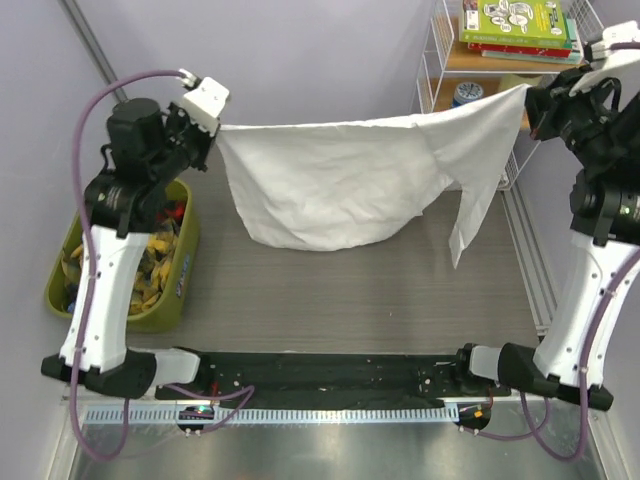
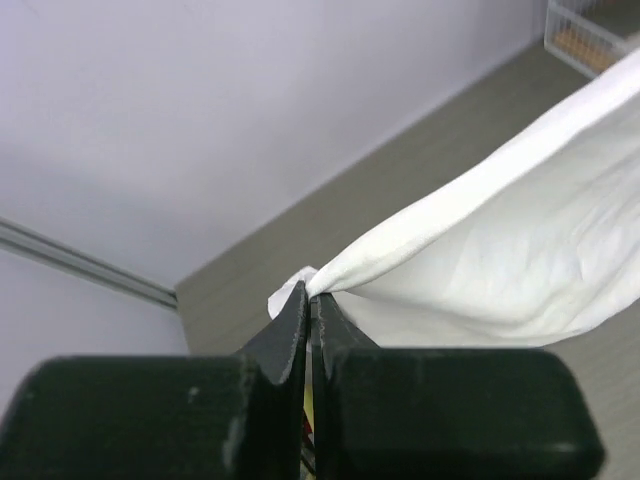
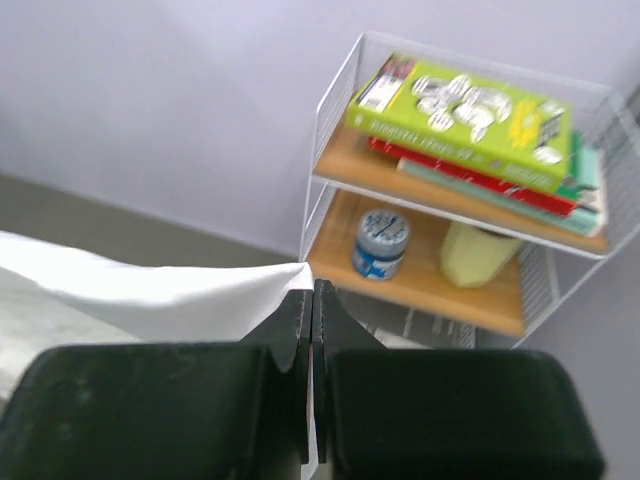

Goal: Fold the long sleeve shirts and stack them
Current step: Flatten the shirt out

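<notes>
A plain white long sleeve shirt (image 1: 340,180) hangs stretched between my two grippers, its lower part resting on the table (image 1: 330,290). My left gripper (image 1: 213,128) is shut on the shirt's left top corner; in the left wrist view the cloth (image 2: 480,250) runs right from the pinched gripper (image 2: 311,297). My right gripper (image 1: 531,95) is shut on the right top corner, where a sleeve (image 1: 475,205) dangles down. From the right wrist, the white shirt (image 3: 150,290) leaves the closed gripper (image 3: 312,290) to the left.
A green bin (image 1: 160,265) of mixed items stands at the table's left edge under the left arm. A white wire shelf (image 1: 480,60) with books (image 1: 515,25), a blue-and-white jar (image 3: 381,243) and a yellow cup (image 3: 480,255) stands at the back right.
</notes>
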Robot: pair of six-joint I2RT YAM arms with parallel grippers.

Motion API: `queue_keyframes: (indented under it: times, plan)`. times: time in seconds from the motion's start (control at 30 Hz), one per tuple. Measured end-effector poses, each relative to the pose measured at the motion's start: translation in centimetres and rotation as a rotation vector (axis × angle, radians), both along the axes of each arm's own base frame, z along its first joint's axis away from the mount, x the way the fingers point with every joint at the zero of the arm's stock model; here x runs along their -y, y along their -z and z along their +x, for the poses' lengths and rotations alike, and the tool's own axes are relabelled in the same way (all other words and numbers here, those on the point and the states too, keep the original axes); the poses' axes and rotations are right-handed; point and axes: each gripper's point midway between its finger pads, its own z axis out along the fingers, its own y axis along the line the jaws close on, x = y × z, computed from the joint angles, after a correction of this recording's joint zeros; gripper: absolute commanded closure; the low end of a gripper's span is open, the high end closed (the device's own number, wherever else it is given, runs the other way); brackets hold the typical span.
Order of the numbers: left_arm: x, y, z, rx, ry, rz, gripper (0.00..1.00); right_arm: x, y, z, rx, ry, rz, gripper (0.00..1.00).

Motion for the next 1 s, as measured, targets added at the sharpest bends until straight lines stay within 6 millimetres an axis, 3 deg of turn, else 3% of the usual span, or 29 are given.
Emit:
queue_keyframes:
  times: [0.17,0.37,0.57,0.67,0.77,0.83,0.87,0.93,1.0]
  plan:
    - [-1.1,-6.3,-4.3,0.193,-0.010,-0.098,1.00,0.7,-5.1,-5.6,0.187,0.133,-0.009,0.99]
    - [-1.0,-10.7,-10.5,0.344,0.084,-0.188,1.00,1.5,-10.4,-14.6,0.429,0.306,-0.028,0.99]
    - [-0.8,-14.6,-16.8,0.474,0.194,-0.253,1.00,0.8,-16.4,-25.4,0.722,0.419,-0.085,0.99]
    - [-1.2,-17.4,-19.0,0.551,0.209,-0.291,1.00,0.4,-18.6,-28.3,0.827,0.443,-0.125,0.99]
    - [-1.4,-18.3,-19.0,0.572,0.198,-0.304,1.00,0.4,-19.1,-27.4,0.832,0.435,-0.159,0.99]
    - [-1.4,-17.6,-17.3,0.544,0.166,-0.296,1.00,0.3,-18.6,-24.2,0.783,0.389,-0.181,0.99]
    - [-1.3,-16.8,-16.0,0.517,0.148,-0.287,1.00,0.5,-17.9,-22.1,0.742,0.366,-0.189,0.99]
    - [-1.0,-13.7,-12.2,0.431,0.103,-0.258,1.00,0.9,-15.0,-15.8,0.605,0.298,-0.206,0.99]
    - [-0.5,-9.0,-7.9,0.316,0.061,-0.207,1.00,1.8,-9.7,-8.2,0.410,0.227,-0.211,0.99]
